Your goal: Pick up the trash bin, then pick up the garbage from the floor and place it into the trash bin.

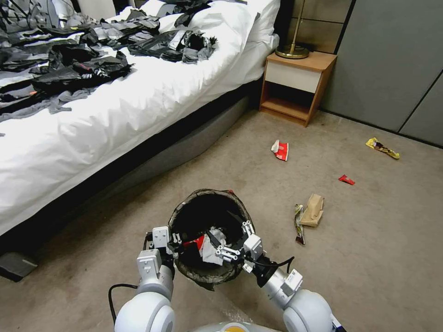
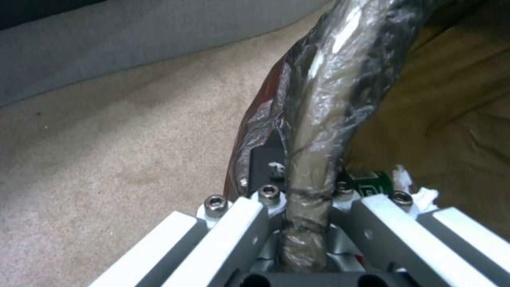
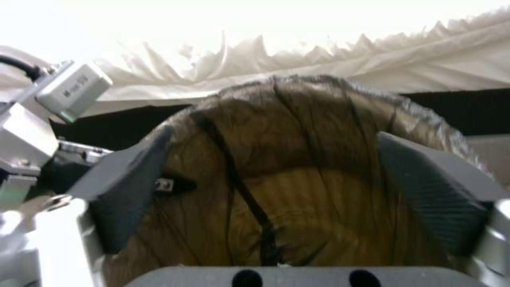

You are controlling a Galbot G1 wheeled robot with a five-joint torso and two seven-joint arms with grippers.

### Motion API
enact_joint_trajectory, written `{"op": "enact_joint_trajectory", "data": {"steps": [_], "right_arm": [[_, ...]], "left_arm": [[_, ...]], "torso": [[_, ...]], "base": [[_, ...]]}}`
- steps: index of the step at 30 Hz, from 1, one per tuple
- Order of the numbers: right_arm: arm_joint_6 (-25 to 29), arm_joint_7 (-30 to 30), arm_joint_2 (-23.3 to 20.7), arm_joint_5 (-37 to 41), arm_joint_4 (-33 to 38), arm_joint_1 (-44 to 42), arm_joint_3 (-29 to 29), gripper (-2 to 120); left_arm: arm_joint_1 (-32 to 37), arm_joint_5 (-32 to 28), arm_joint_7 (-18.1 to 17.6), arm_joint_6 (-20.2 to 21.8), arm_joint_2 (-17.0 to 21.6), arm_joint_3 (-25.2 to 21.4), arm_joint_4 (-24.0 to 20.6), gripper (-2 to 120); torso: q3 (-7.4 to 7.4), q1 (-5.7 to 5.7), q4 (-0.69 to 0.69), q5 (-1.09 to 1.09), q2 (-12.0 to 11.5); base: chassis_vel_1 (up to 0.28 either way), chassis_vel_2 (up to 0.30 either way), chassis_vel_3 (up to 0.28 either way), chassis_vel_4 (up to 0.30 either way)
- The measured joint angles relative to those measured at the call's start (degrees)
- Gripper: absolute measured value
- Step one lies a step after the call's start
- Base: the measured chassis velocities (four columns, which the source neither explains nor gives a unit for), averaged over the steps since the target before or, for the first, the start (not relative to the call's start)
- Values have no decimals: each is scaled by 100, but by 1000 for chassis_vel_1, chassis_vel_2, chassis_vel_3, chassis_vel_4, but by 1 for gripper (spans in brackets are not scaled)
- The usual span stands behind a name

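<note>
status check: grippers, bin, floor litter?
Left gripper clamped on trash bin rim. Right gripper open over the bin mouth. Red-and-white cup, brown paper bag, wrappers on floor.

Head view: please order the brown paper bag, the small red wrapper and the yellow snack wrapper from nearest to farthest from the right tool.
Measured from the right tool, open over the bag-lined trash bin:
1. Brown paper bag, on the carpet just to its right.
2. Small red wrapper, farther right and ahead.
3. Yellow snack wrapper, farthest, near the grey wall.
</note>
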Motion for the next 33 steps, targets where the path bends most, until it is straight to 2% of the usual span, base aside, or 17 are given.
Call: {"op": "enact_joint_trajectory", "data": {"steps": [12,13,14,16,17,20,24,33], "right_arm": [[29,41,-12,-72,192,-21,68,100],[87,423,87,-243,670,-92,297,100],[87,423,87,-243,670,-92,297,100],[96,1234,273,-681,1255,-262,731,100],[96,1234,273,-681,1255,-262,731,100],[97,1933,420,-920,1534,-702,1176,100],[312,2237,454,-959,1429,-1131,1388,100],[690,2247,565,-984,1165,-1445,1504,100]], "left_arm": [[-18,3,9,-1,-1,1,0,0],[-30,2,13,-5,20,-64,45,0],[-30,2,13,-5,20,-64,45,0],[-42,2,23,-17,37,-104,102,0],[-42,2,23,-17,37,-104,102,0],[-85,2,37,-42,23,-126,173,0],[-44,10,53,-82,-21,-164,181,0],[2,165,119,-174,-49,-226,160,0]], "torso": [[0,0,0,0,0],[0,0,0,0,0],[0,0,0,0,0],[0,0,1,0,0],[0,0,1,0,0],[0,0,-1,0,0],[0,0,-1,-1,0],[0,0,0,0,0]], "base": [[0,0,0,0],[0,0,0,0],[0,0,0,0],[0,0,0,0],[0,0,0,0],[0,0,0,0],[0,0,0,0],[0,0,0,0]]}}
